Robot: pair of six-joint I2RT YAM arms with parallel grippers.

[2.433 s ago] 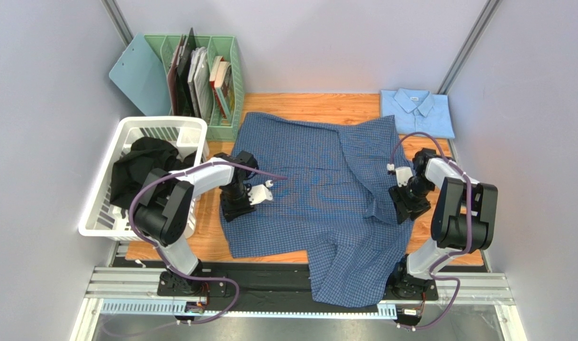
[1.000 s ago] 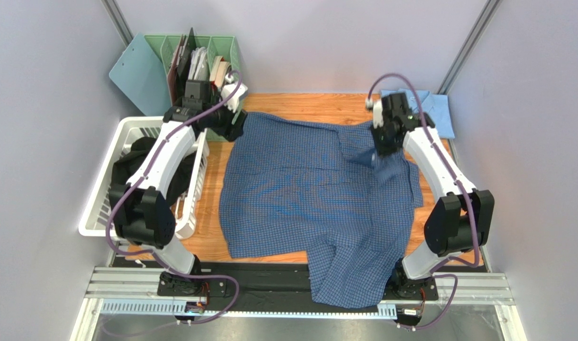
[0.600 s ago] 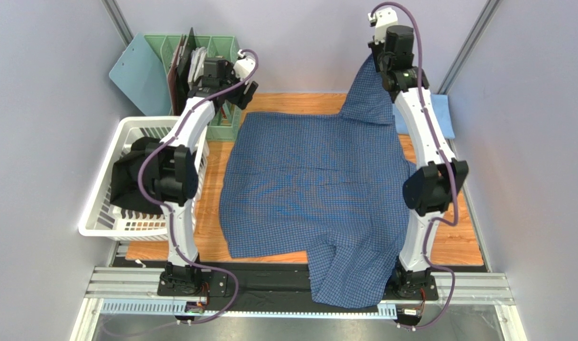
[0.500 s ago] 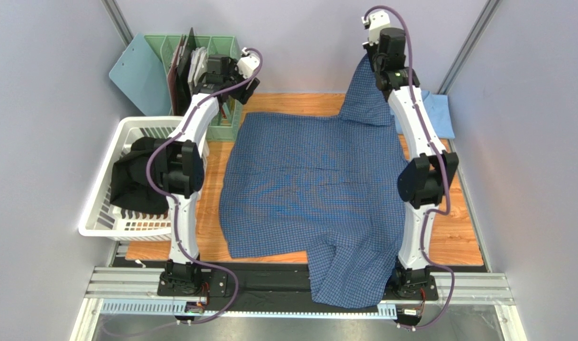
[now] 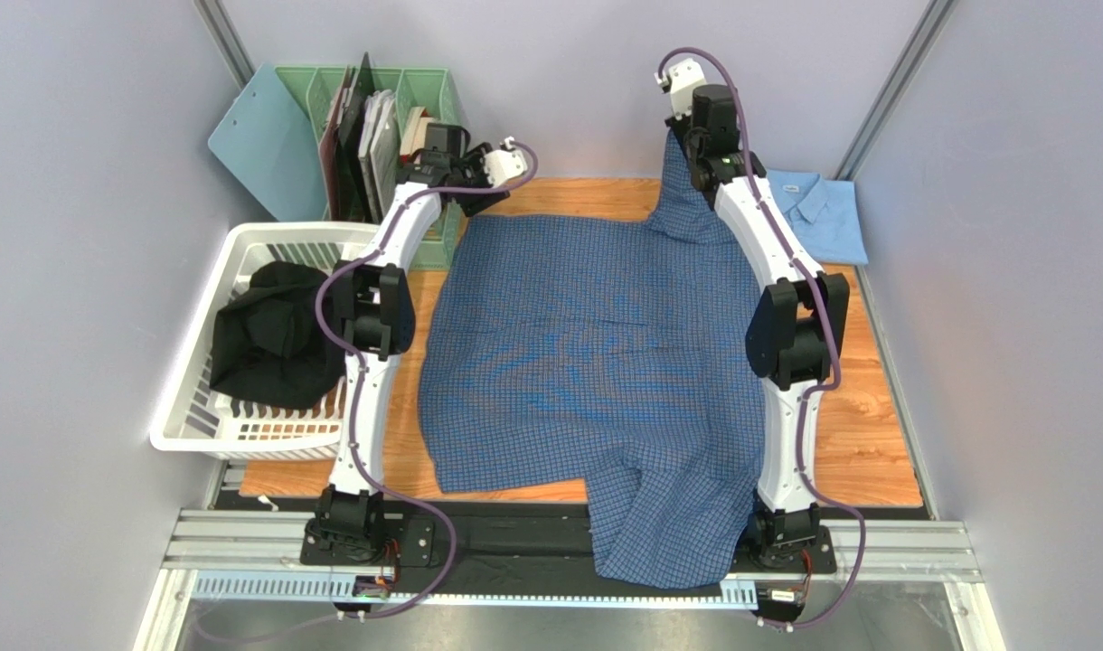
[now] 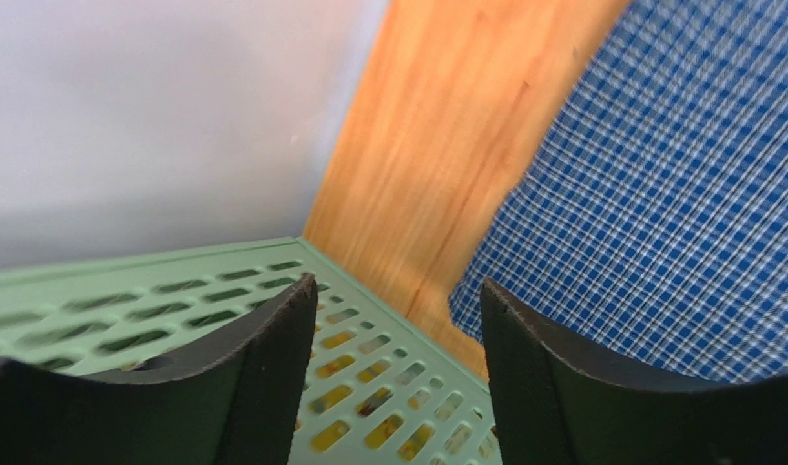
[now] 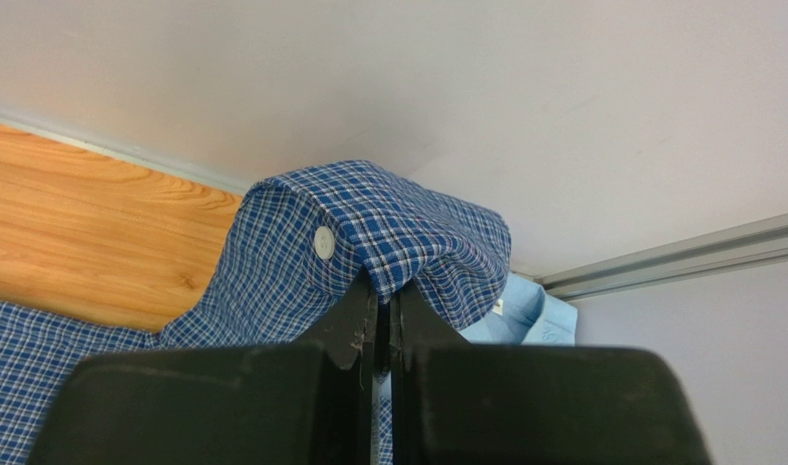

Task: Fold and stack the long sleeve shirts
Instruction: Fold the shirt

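We have the right gripper clenched on a buttoned fold of the checked shirt, raised over the far edge of the bench. The left gripper hangs released beside the green rack. The pale shirt lies folded at far right.

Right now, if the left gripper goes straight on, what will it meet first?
Probably the bare table beside the green file holder, whose perforated side lies under the open left gripper. Depth is unclear; it might instead reach the file holder.

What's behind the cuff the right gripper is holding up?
The pale blue shirt peeks out behind the checked cuff in the right gripper; most of it is covered.
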